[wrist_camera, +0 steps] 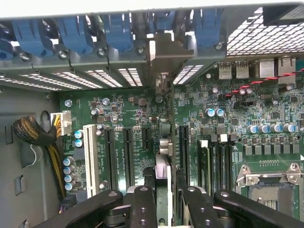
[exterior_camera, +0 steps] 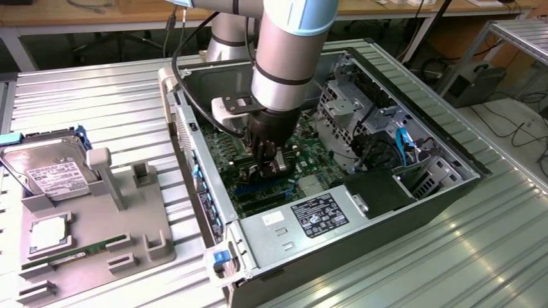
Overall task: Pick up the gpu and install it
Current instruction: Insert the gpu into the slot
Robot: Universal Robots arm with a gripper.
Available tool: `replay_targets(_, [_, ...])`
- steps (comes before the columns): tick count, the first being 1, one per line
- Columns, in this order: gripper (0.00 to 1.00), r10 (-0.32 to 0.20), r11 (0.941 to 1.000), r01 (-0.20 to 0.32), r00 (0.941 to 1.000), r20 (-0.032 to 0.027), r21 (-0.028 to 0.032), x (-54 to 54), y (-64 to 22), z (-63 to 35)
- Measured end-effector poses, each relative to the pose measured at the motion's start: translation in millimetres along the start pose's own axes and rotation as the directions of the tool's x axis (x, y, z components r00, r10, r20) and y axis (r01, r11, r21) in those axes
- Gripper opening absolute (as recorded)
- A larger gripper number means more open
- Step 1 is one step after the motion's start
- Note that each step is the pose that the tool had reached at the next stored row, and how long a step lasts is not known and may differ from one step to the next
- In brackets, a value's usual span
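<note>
I can read no word or number for certain. The black label [exterior_camera: 321,216] on the power supply [exterior_camera: 287,236] carries rows of white print and small marks, all too fine to make out. The white sticker [exterior_camera: 272,218] beside it is just as illegible. The hard drive [exterior_camera: 34,157] wears a white label [exterior_camera: 53,178] with dark print I cannot read. On the motherboard [wrist_camera: 266,118], white lettering [wrist_camera: 118,156] runs between the slots, unreadable. The gpu [wrist_camera: 163,145] gripped in my claw [wrist_camera: 164,179] shows me its edge, with nothing legible.

green mobo [wrist_camera: 266,118], blue slot clips [wrist_camera: 76,33], black gripper [wrist_camera: 165,192], pale-bracket gpu [wrist_camera: 164,142], ribbed silver table [exterior_camera: 102,102]
</note>
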State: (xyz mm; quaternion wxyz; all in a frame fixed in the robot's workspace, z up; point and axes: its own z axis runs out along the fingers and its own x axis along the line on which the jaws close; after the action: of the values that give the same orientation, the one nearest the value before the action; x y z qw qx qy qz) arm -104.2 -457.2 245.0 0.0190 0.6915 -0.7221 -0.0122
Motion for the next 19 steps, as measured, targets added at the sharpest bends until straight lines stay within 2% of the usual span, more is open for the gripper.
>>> replay_targets(3, [0.26, 0.0, 1.0, 0.0, 1.0, -0.0006, 0.0, -2.0, 0.0, -0.4])
replay_targets(4, [0.26, 0.0, 1.0, 0.0, 1.0, -0.0029, -0.0015, -3.1, 0.1, -2.1])
replay_targets(11, [0.26, 0.0, 1.0, 0.0, 1.0, 0.0007, 0.0002, -4.6, -1.8, -2.9])
replay_targets(16, [0.26, 0.0, 1.0, 0.0, 1.0, 0.0005, 0.0003, -4.5, -2.3, -12.9])
replay_targets(19, [0.26, 0.0, 1.0, 0.0, 1.0, 0.0005, 0.0003, -4.5, -2.6, -13.8])
